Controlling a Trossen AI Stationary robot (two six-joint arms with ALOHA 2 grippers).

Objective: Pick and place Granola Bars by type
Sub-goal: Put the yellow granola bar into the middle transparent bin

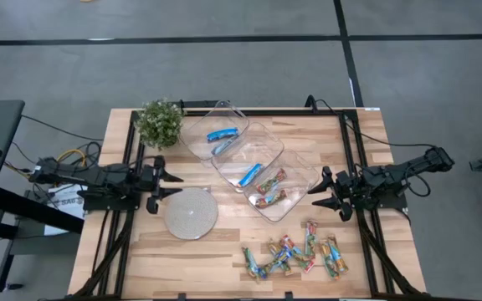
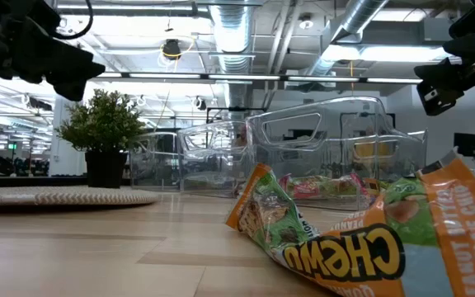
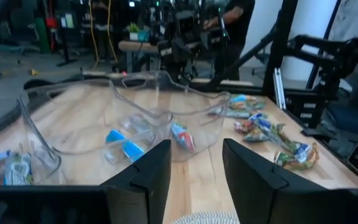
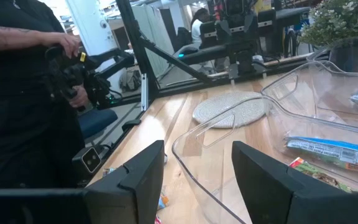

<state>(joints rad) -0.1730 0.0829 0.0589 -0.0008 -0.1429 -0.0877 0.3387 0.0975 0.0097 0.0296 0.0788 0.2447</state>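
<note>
Three clear trays run in a slanting row across the table's middle. The far tray [image 1: 216,125] holds blue-and-white Granola Bars [image 1: 223,134]. The middle tray [image 1: 262,142] holds one blue bar [image 1: 251,174], and the near tray [image 1: 304,180] holds multicoloured bars [image 1: 270,189]. Several multicoloured bars [image 1: 295,255] lie loose by the near edge. My left gripper [image 1: 174,180] [image 3: 196,174] hovers open at the table's left, level and pointing at the trays. My right gripper [image 1: 316,194] [image 4: 197,180] hovers open at the right, facing the near tray. Neither has anything between its fingers.
A round grey disc [image 1: 191,213] lies near-left of the trays, and a potted plant [image 1: 159,123] stands at the far left. Black frame rails [image 1: 354,159] run along the table's sides. A person [image 4: 17,93] stands beyond the table's near side, a controller in their hands.
</note>
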